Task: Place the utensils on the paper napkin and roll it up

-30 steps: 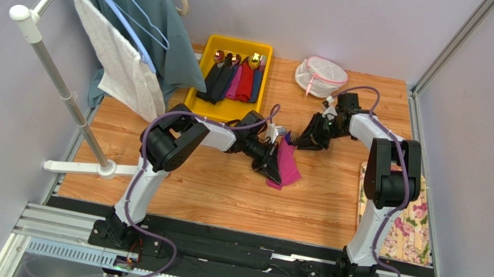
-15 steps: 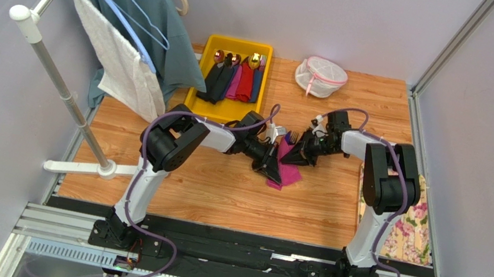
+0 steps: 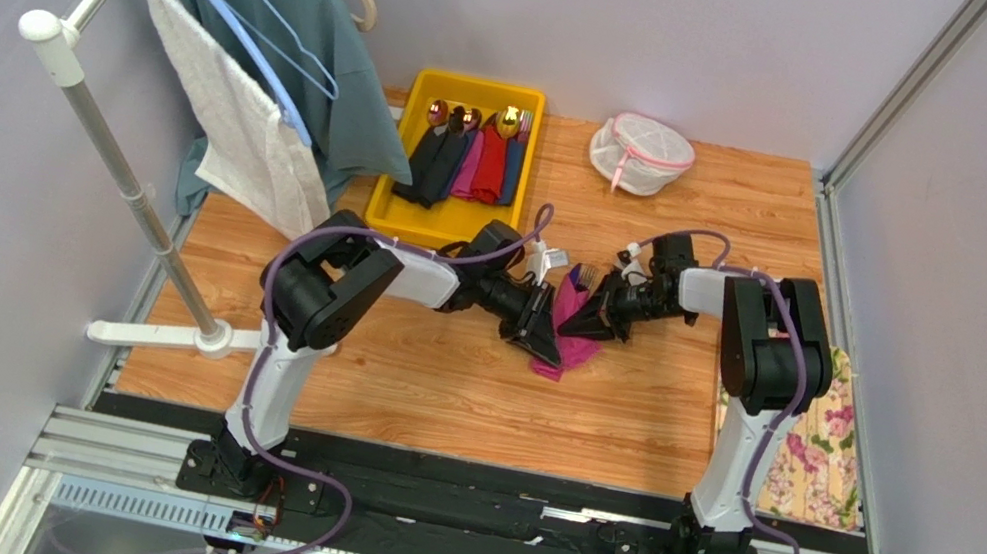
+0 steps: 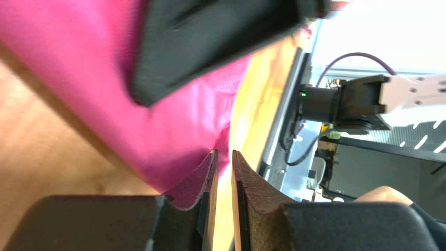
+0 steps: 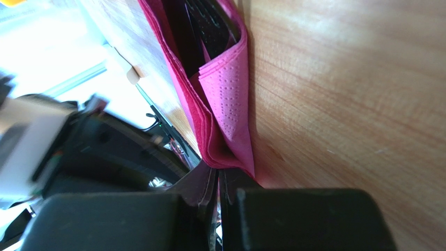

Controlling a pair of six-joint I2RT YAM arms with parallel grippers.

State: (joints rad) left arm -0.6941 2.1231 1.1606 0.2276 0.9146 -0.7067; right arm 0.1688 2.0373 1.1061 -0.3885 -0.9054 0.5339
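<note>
Lying just off the near right corner of the yellow tray [image 3: 456, 221], the paper napkin [image 3: 576, 347] is folded over the dark utensils [image 5: 207, 26], and the bundle's long axis runs from the tray's side toward the arms' bases. The right gripper [image 5: 220, 175] is clamped on the folded edge farther from the tray. The left gripper [image 4: 222, 154] has its jaws drawn to a sliver just above the tray-side corner, parted and empty, so any roll must turn across that axis, both arms equally near.
</note>
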